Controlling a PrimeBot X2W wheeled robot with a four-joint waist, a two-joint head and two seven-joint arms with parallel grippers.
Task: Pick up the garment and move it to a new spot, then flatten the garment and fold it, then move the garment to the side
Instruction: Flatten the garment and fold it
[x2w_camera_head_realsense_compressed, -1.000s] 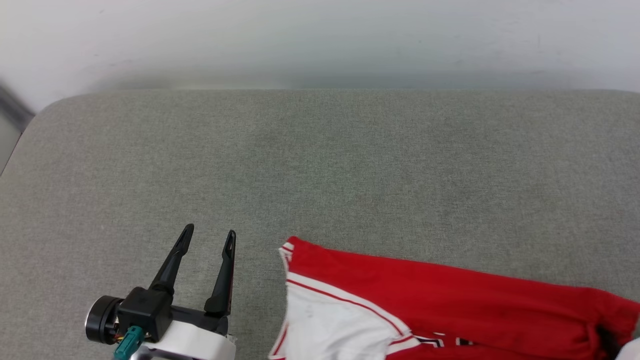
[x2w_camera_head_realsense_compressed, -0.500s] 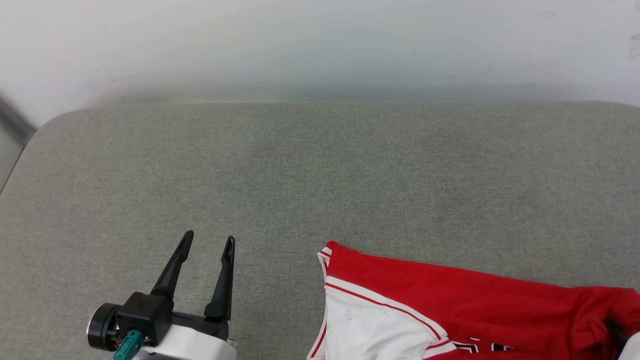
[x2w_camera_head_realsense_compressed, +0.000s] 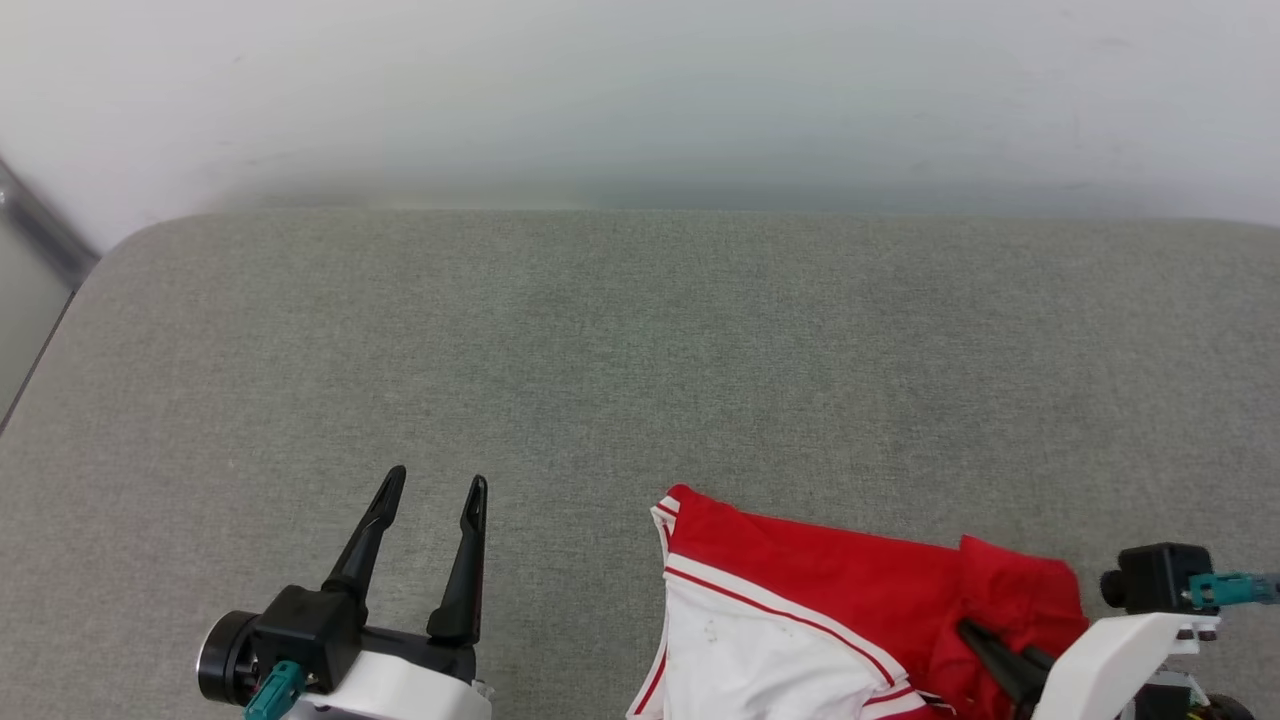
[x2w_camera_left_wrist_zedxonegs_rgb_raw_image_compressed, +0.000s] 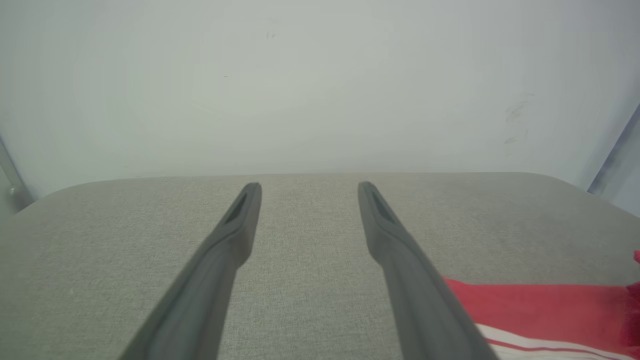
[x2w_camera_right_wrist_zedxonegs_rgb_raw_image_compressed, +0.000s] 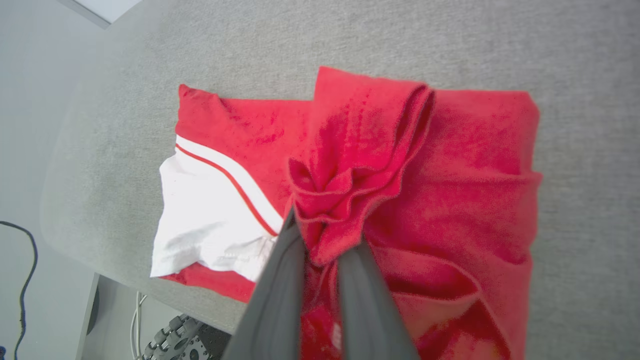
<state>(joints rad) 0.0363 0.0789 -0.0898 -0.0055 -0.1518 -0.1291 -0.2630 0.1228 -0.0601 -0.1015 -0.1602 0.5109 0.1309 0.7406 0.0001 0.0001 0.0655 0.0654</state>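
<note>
Red jersey shirt with white sleeve (x2w_camera_head_realsense_compressed: 840, 590) lay at 5 o'clock on grey fabric surface (x2w_camera_head_realsense_compressed: 620, 360). We had right claw (x2w_camera_right_wrist_zedxonegs_rgb_raw_image_compressed: 320, 240) pinching its bunched red fold for folding over to the left; left claw (x2w_camera_head_realsense_compressed: 437, 478) open, empty, at 7 o'clock.

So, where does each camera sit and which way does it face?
Head view: on the head, facing forward and down at the grey padded surface and wall; left gripper open at lower left, right gripper shut on the garment at lower right.
Left wrist view: looks low along its open fingers toward the wall.
Right wrist view: looks down along its shut fingers at the bunched garment.
All three share the garment and the surface.
</note>
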